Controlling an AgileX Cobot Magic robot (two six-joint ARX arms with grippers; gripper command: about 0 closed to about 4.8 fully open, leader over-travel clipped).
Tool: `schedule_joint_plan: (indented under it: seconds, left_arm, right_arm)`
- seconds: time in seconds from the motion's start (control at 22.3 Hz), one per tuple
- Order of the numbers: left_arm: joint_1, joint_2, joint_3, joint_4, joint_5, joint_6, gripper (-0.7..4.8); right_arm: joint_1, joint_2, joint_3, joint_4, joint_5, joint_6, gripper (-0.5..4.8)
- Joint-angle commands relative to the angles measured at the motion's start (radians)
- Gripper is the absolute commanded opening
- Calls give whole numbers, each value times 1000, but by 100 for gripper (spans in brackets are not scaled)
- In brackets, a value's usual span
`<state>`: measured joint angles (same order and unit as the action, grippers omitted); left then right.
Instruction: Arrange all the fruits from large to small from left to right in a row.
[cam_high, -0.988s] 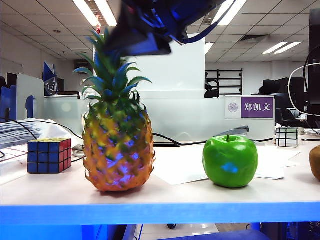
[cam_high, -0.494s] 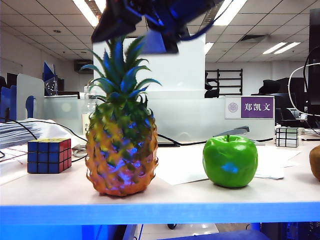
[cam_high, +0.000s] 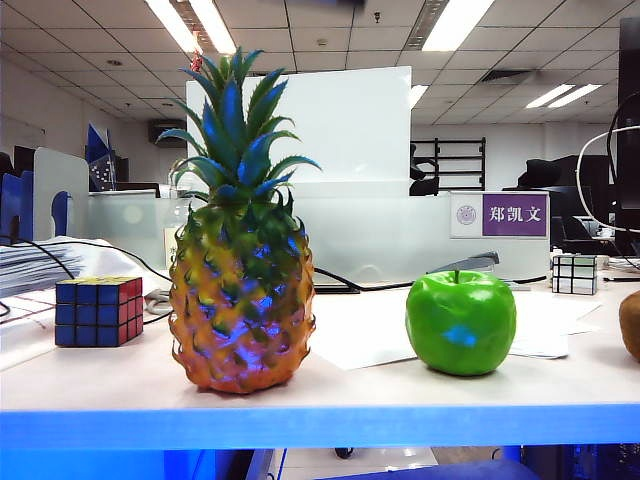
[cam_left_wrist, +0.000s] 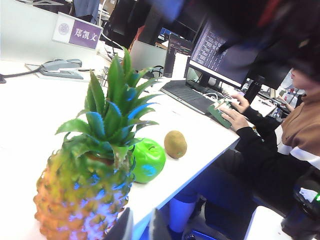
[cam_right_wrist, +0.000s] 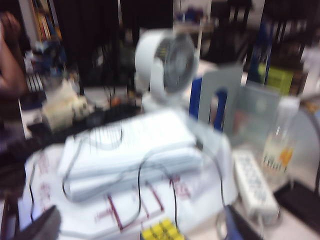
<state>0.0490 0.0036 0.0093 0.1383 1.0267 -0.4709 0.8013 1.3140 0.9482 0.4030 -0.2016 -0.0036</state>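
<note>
A: Exterior view, where are the fruits?
B: All three are set on the bench (cam_high: 350, 395) in one row. The pineapple (cam_high: 238, 300) is stood upright on the left. The apple (cam_high: 460, 323) is placed right of it, well apart, stem up. The kiwi (cam_high: 630, 325) is cut off by the right edge, so only a brown sliver is seen. Order from left to right: pineapple, apple, kiwi.

A: Anything else there?
B: A large puzzle cube (cam_high: 98, 311) is seen left of the pineapple and further back. A small puzzle cube (cam_high: 573, 273) is seen behind the apple, to the right.

A: Left wrist view?
B: The same row is seen along its length: pineapple (cam_left_wrist: 82, 190) nearest, apple (cam_left_wrist: 148, 160) partly hidden behind it, kiwi (cam_left_wrist: 175, 144) just beyond the apple, near the bench edge. Of the left tool (cam_left_wrist: 140, 231) only two dark tips are shown at the frame edge, just beside the pineapple. Nothing is gripped. It is nearly closed.

A: Right wrist view?
B: Heavily blurred. The right tool (cam_right_wrist: 140, 227) is spread wide, one finger (cam_right_wrist: 42, 225) at each side of the frame, and nothing is held between them. A paper stack (cam_right_wrist: 130, 150), a white fan (cam_right_wrist: 167, 62) and a power strip (cam_right_wrist: 255, 187) are made out beyond it. A yellow cube face (cam_right_wrist: 160, 232) is seen between the fingers.
</note>
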Motion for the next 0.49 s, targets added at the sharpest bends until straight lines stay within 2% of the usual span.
schedule_joint_plan:
  seconds: [0.04, 0.18, 0.31, 0.36, 0.49]
  left_arm:
    - [1, -2, 2, 14, -20, 11, 58]
    - [1, -2, 2, 13, -58, 27, 55]
    - [2, -2, 3, 2, -160, 26, 28]
    - [2, -2, 4, -11, -188, 26, -5]
    - [2, -2, 4, -18, -270, 8, -6]
  right_arm:
    - [-2, -131, 5, 12, 49, -11, -10]
    - [-2, -282, 4, -93, 212, -91, -7]
    - [-2, -416, 2, -328, 376, -132, -7]
    - [-2, -462, -10, -398, 391, -132, -7]
    - [-2, -628, -116, -418, 390, -124, -7]
